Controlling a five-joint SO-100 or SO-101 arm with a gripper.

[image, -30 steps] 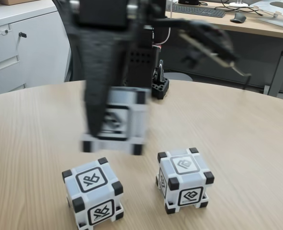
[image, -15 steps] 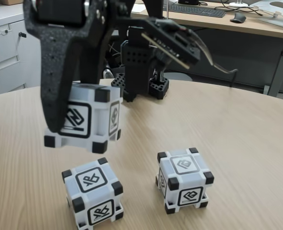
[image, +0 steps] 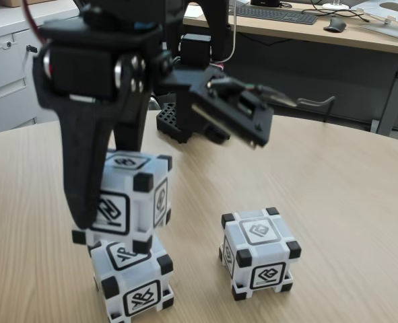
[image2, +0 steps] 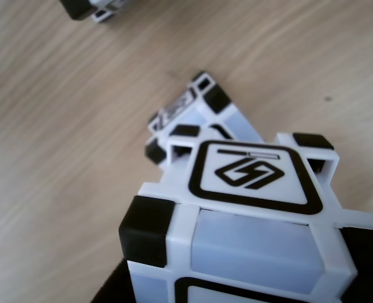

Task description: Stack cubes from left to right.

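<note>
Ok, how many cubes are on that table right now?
3. In the fixed view, one cube is in the gripper, held skewed above the left cube. The third cube stands alone to the right. None looks hidden.

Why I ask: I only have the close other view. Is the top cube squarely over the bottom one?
Observer: No. In the fixed view the top cube is still held skewed above the bottom cube, its lower left corner overhanging.
Operator: Is it gripped?
Observer: One black finger runs down its left face; the other goes down behind it, and it is gripped.
Operator: And the third cube?
Observer: It stands alone on the table, apart to the right of the other two.
</note>
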